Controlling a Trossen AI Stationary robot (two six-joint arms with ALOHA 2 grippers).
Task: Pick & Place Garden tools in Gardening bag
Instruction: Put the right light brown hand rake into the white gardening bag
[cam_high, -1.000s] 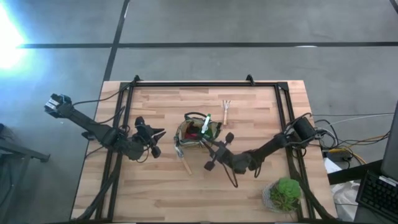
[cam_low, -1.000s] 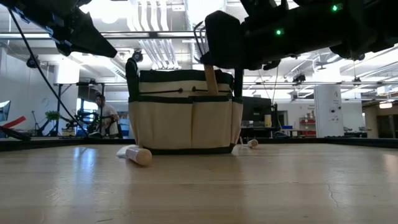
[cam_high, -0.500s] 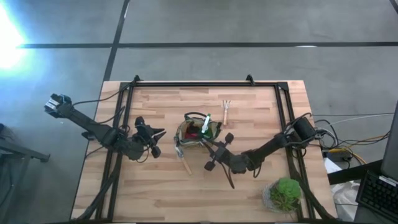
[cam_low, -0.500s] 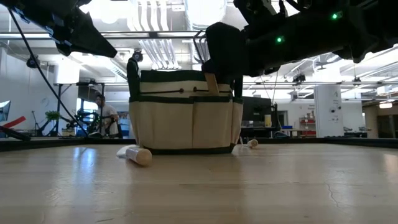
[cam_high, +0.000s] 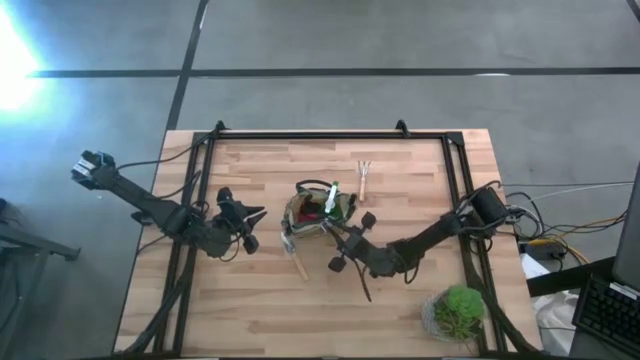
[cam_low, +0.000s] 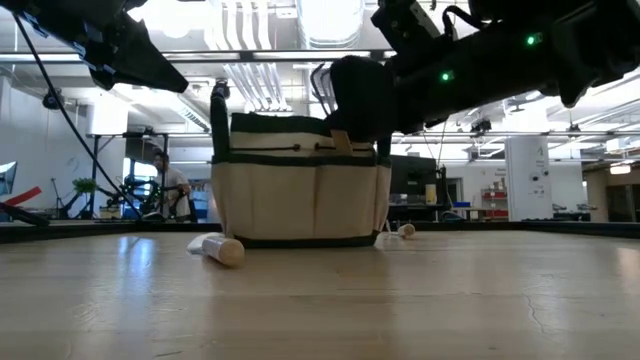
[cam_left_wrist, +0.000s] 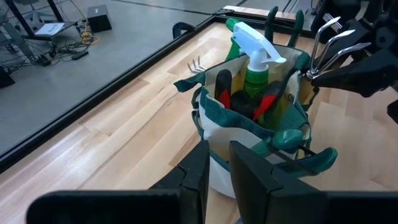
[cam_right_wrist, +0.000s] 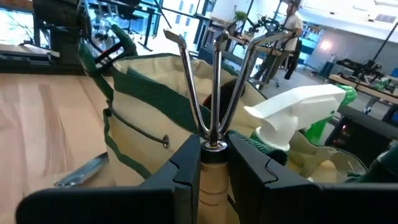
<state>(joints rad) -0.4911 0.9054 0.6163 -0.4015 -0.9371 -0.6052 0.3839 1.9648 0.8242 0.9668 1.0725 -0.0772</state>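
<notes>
The gardening bag (cam_high: 318, 212) at mid-table already holds the spray bottle (cam_left_wrist: 255, 59) and red-and-black tool (cam_left_wrist: 266, 102). The right gripper (cam_right_wrist: 213, 167) clamps a wooden-handled fork (cam_right_wrist: 212, 93) at its rim. The left gripper (cam_left_wrist: 216, 168), fingers narrow and empty, waits beside; another fork (cam_high: 364, 178) and a trowel (cam_high: 297, 262) remain out.

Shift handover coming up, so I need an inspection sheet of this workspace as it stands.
Surface: wooden table, dark frame around it.
Job's things: gardening bag mid-table holds spray bottle and red-and-black tool; one fork lies beyond the bag; a wooden-handled tool lies beside it.
Clutter: potted plant at a table corner.
Grippers: right gripper shut on second fork at the bag's rim; left gripper waits beside the bag.
Cables: bundle off the table's right edge.
Surroundings: person far behind.
</notes>
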